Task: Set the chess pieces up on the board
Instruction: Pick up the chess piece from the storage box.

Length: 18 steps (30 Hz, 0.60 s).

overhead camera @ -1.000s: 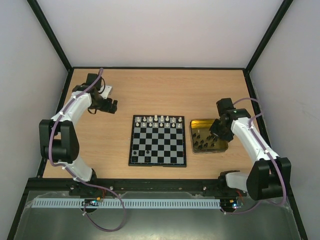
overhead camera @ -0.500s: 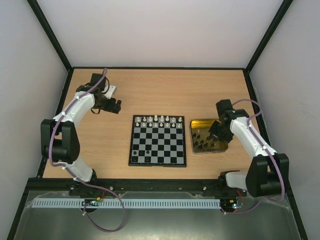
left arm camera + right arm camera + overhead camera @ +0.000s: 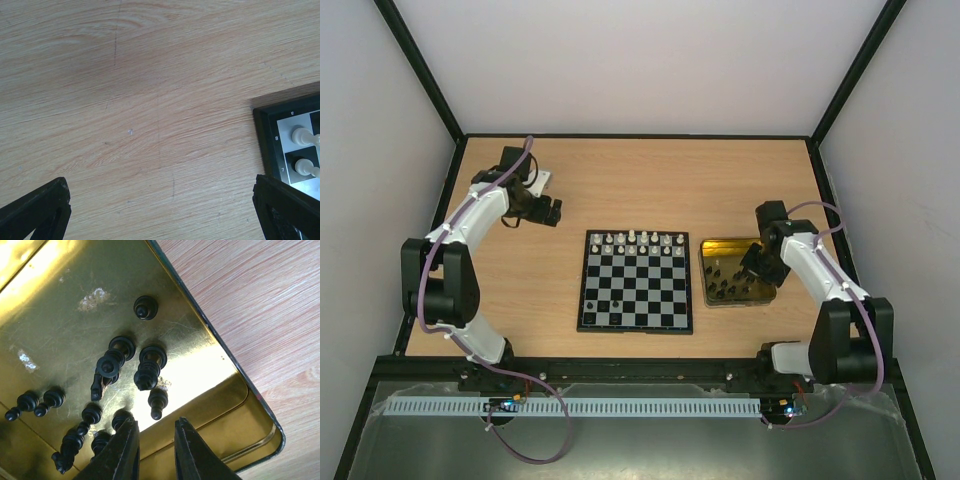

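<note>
The board [image 3: 636, 284] lies mid-table, with white chess pieces [image 3: 638, 241] lined along its two far rows. Black chess pieces [image 3: 146, 372] stand and lie in the gold tray [image 3: 760, 291] to its right. My right gripper [image 3: 757, 263] hangs over that tray. In the right wrist view its jaws [image 3: 156, 432] are open a narrow gap with nothing between them, and a black pawn [image 3: 157, 403] lies just ahead of the tips. My left gripper [image 3: 552, 211] is wide open over bare wood beyond the board's far-left corner [image 3: 264, 131], where two white pieces [image 3: 301, 135] show.
The gold tray's raised rim [image 3: 235, 412] runs just under the right fingertips. Black frame rails border the wooden table [image 3: 620, 180] at left, right and back. Bare wood lies between the left gripper and the board.
The left gripper has shifted slightly right. The right gripper has edged a little to the right over the tray, its jaw gap unchanged.
</note>
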Tool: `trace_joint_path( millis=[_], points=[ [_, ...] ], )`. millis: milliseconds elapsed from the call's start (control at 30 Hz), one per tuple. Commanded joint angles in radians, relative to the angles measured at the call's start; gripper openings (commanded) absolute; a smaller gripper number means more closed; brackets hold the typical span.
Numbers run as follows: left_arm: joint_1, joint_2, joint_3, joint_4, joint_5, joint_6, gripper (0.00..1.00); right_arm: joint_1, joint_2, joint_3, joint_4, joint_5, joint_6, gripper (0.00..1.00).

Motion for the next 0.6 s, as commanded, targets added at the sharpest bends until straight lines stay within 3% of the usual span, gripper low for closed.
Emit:
trace_joint_path(
  millis=[0,567],
  points=[
    [-0.004,-0.026,0.007,-0.003,0.006,-0.007,0.99,-0.012,0.032,-0.016,0.026,0.018,-0.013,0.2],
    [-0.003,-0.009,0.02,-0.007,0.014,-0.007,0.99,-0.041,0.102,0.003,0.066,0.001,-0.048,0.19]
  ],
)
